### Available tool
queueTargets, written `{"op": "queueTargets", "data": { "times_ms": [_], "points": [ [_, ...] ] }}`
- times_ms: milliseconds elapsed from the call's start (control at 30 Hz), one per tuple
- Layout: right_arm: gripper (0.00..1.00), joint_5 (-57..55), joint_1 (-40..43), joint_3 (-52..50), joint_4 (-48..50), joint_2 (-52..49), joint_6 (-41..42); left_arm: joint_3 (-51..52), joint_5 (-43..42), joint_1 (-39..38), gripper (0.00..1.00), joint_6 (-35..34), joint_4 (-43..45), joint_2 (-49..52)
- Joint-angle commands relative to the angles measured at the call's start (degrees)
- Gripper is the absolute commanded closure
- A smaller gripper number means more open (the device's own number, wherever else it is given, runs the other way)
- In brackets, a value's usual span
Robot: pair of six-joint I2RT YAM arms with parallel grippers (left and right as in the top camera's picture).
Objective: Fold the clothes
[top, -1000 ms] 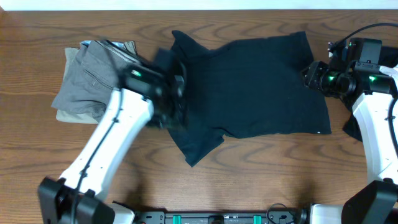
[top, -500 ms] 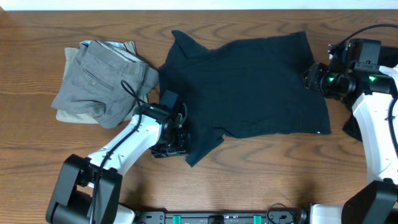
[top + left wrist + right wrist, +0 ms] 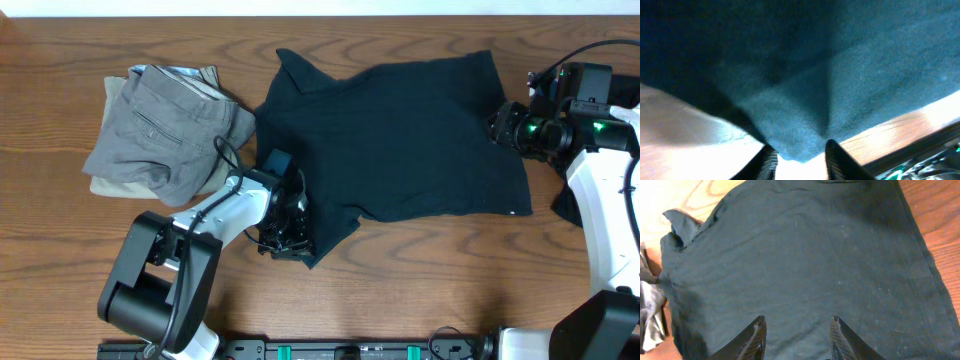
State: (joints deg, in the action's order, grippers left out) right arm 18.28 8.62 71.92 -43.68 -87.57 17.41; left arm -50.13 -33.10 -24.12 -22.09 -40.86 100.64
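A dark navy T-shirt (image 3: 410, 140) lies spread flat across the middle of the table. My left gripper (image 3: 288, 218) is low at the shirt's near-left sleeve. In the left wrist view the jaws (image 3: 800, 159) are open, and the sleeve's edge (image 3: 810, 100) lies just between the fingertips. My right gripper (image 3: 500, 124) is at the shirt's right edge. In the right wrist view its jaws (image 3: 797, 337) are open and empty over the shirt's fabric (image 3: 805, 255).
A pile of folded grey and tan clothes (image 3: 160, 135) sits at the left, close to the shirt's left edge. Another dark garment (image 3: 566, 206) shows partly beneath the right arm. Bare wood lies along the near edge.
My left arm has drawn back toward the near edge. Its gripper has moved down from the shirt's left side to the near-left sleeve. The right arm has not moved.
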Motion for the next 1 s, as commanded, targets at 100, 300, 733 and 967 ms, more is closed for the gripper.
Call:
{"op": "queueTargets", "data": {
  "times_ms": [100, 300, 733, 967],
  "points": [
    [0.6, -5.33, 0.22, 0.07, -0.94, 0.57, 1.07, 0.28, -0.35, -0.15, 0.87, 0.39, -0.02, 0.83],
    [0.58, -9.53, 1.16, -0.02, -2.29, 0.11, 2.34, -0.59, -0.35, 0.04, 0.94, 0.35, -1.14, -4.17],
    [0.63, -14.23, 10.08, -4.79, -10.1, -5.33, 8.74, -0.79, 4.2, 0.04, 0.94, 0.35, -0.98, -19.91],
    [0.65, -13.38, 13.97, -10.51, -5.9, -9.75, 8.94, -0.79, 3.72, 0.04, 0.93, -0.37, -1.49, -23.39]
  ]
}}
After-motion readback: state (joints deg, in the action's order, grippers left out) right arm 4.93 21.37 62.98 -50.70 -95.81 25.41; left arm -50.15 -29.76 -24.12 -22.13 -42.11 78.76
